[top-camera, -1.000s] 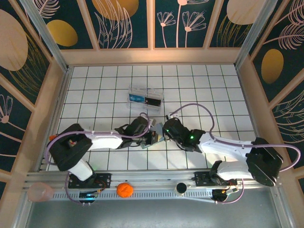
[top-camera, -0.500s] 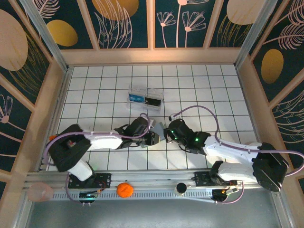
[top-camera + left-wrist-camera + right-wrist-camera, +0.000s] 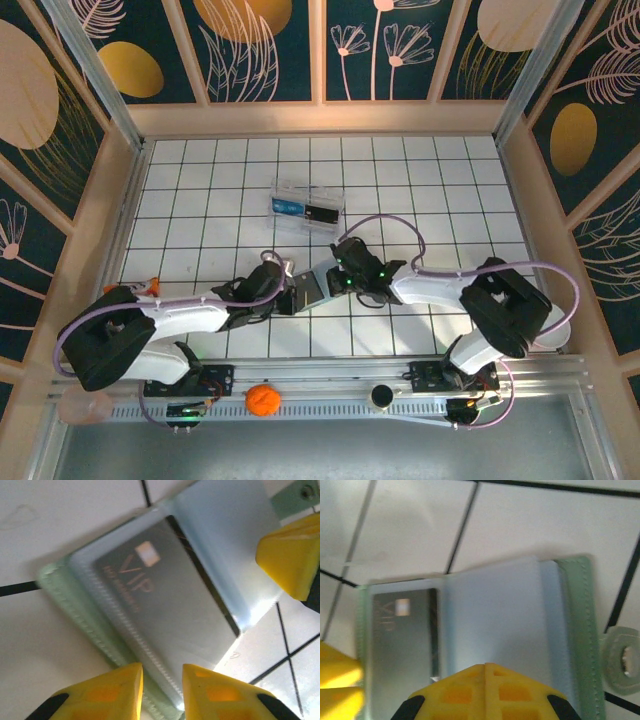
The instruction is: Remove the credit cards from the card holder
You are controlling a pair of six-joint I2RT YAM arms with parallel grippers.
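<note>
The left gripper (image 3: 162, 682) is holding its yellow fingers a little apart, and the stitched green edge of the card holder (image 3: 225, 545) is showing in the narrow gap between them; whether the tips are touching that edge I cannot tell. The right gripper (image 3: 485, 672) is pressing its two fingers together, and the joined tips are hanging over the blank, pale blue-grey inner face of the holder. The holder is lying spread open and flat on the white tiled table (image 3: 420, 180), directly between the two grippers. The left one is standing at the outer edge of one half, and the right one is reaching over the other half from the opposite side. A grey card (image 3: 165, 605) marked VIP is sitting in the half nearest the left gripper, its long side running along the fold. A small pale green round piece (image 3: 620, 657) is lying on the tiles just beside the blank half. In the overhead view a clear plastic box (image 3: 306, 206) is resting farther back on the table, well apart from the holder.
</note>
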